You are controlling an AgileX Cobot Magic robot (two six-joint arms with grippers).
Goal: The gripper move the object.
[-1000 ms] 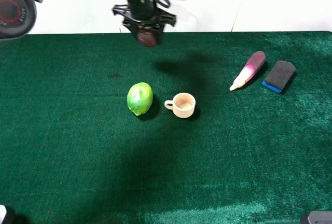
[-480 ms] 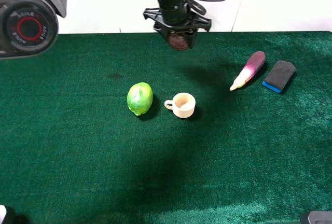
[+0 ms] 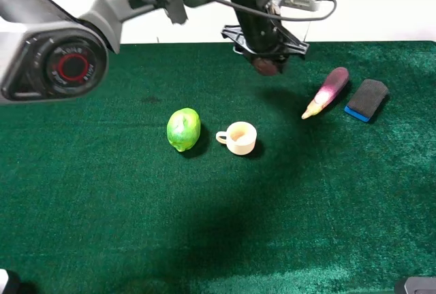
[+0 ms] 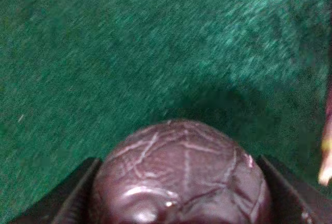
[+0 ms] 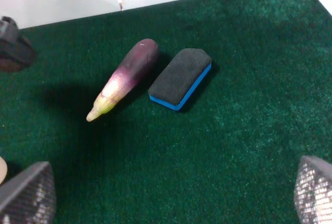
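My left gripper (image 3: 266, 57), a black claw on the grey arm, reaches across to the right of the middle and is shut on the small maroon-brown fruit (image 3: 266, 67). It holds the fruit above the green cloth, left of the eggplant (image 3: 327, 91). In the left wrist view the fruit (image 4: 181, 167) with pale cracks fills the space between the fingers (image 4: 72, 198). The right wrist view shows it at the edge (image 5: 8, 64). My right gripper (image 5: 171, 195) is open and empty, high at the near right.
A green lime-like fruit (image 3: 183, 128) and a small beige cup (image 3: 239, 137) sit mid-table. The purple-and-white eggplant (image 5: 124, 78) and a black-and-blue eraser (image 5: 180, 78) lie at the back right. The green cloth (image 3: 102, 205) covers the table.
My left gripper has carried the maroon fruit rightward along the back of the table, from above the lime's side toward the eggplant, and slightly lower. The other things have not moved.
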